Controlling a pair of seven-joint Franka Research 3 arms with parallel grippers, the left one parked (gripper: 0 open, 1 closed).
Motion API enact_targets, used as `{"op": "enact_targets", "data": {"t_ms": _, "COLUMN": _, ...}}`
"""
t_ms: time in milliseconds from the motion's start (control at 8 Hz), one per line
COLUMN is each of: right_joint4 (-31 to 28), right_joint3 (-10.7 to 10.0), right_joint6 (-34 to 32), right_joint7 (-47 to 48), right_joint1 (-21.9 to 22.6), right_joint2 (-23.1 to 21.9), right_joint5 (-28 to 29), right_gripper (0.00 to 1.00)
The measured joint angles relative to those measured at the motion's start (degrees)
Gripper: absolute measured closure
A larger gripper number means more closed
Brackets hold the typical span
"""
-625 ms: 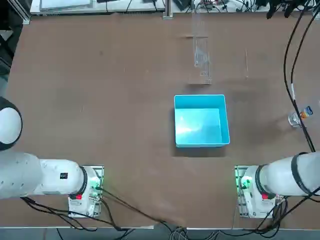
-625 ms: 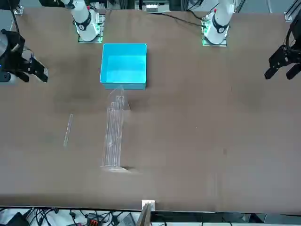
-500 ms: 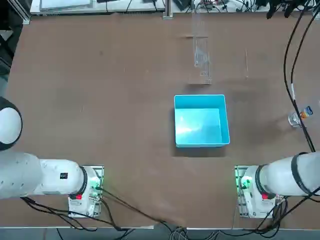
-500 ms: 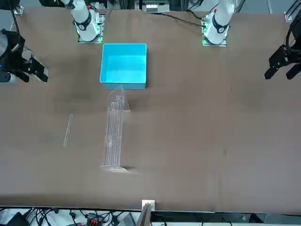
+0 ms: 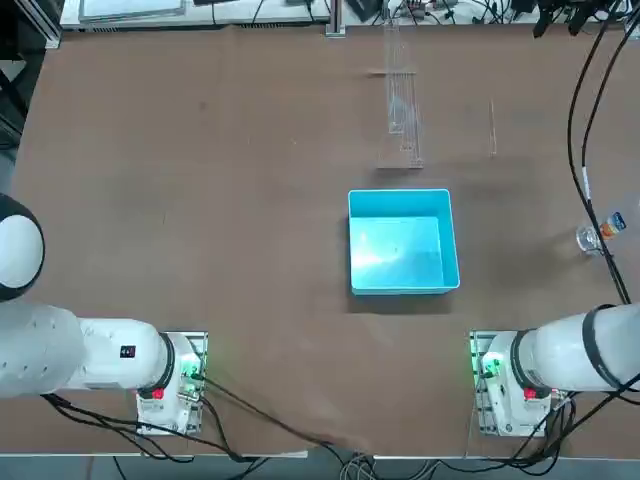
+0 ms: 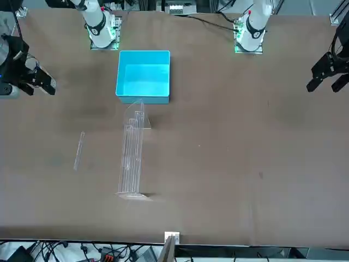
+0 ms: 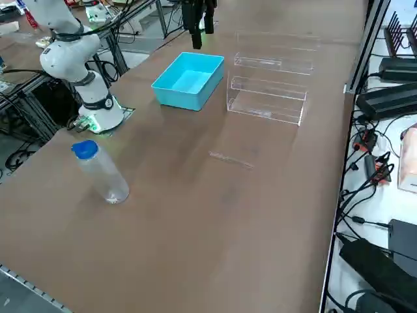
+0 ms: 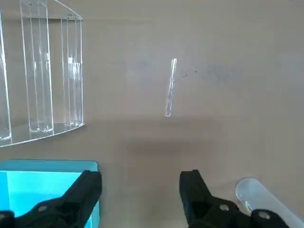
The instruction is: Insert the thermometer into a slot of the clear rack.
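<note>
No change on the bench: thermometer [image 8: 170,88] lies beside the rack [image 6: 132,153], right gripper [image 8: 141,190] fingers released, empty, approach pending.

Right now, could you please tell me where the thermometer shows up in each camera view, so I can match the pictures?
Top view: thermometer lies on the table, right of the clear rack.
Front view, left of the rack.
Right side view, faint, nearer the camera than the rack.
Right wrist view, ahead of the open right gripper.
Shared landmark: the blue box, next to the rack's end.
</note>
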Motion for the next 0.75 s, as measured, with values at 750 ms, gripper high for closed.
{"op": "enact_targets", "data": {"t_ms": 750, "right_joint4": -0.43, "right_joint3": 0.00, "right_joint6": 3.89, "right_joint7": 0.26, "right_joint1": 0.05, "right_joint2": 6.06, "right_joint5": -0.02, "right_gripper": 0.00}}
